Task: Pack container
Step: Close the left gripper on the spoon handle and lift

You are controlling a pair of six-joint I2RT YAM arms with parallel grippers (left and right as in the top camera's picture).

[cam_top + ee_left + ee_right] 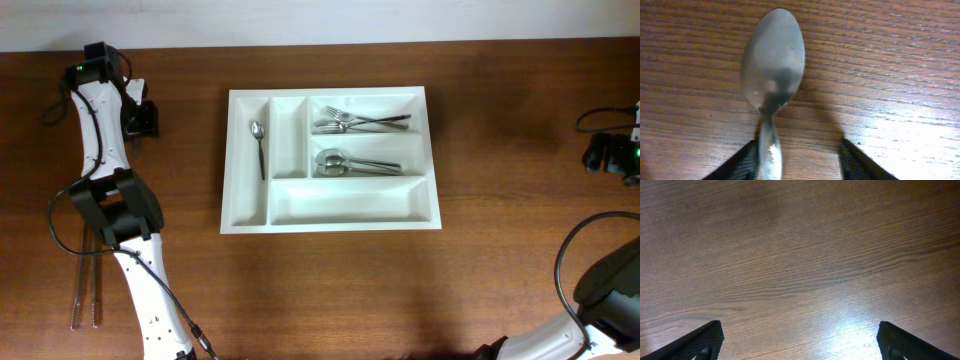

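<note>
5-compt white container [350, 203], forks [360, 122], spoons [345, 163] inside

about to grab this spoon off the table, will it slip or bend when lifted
The metal spoon looks rigid, so bending seems unlikely. Its shiny, narrow handle may slip or pivot in the left pincer, bowl end dipping. Lying flat on the table, it probably won't roll.

A brown wood-grain table [500, 280] fills the view, with a pale wall strip [320, 20] along the 12 o'clock edge.
</note>
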